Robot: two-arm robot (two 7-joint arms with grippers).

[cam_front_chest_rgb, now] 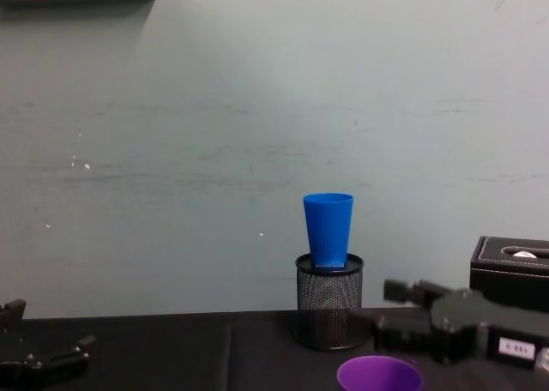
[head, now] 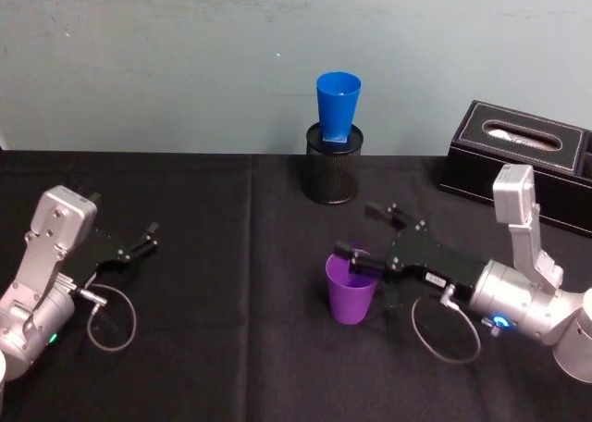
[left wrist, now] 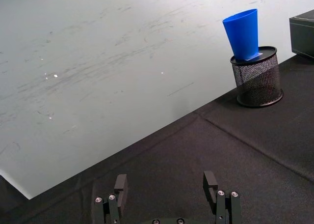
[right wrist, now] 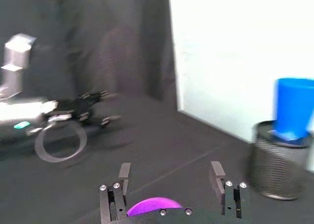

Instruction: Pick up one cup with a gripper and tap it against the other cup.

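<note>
Purple cup (head: 351,291) upright on worktop (head: 231,348) | my right pincer (head: 372,239) open above and behind it, holding nothing | next: draw back to the right, still open | left pincer (head: 141,241) open, idle.

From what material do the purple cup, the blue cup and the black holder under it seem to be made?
Purple cup: likely plastic, smooth and evenly coloured, unmarked.
Blue cup: likely the same plastic, bright and slightly glossy.
Black holder: wire mesh, probably metal; the fine grid of holes shows in the left wrist view.
</note>
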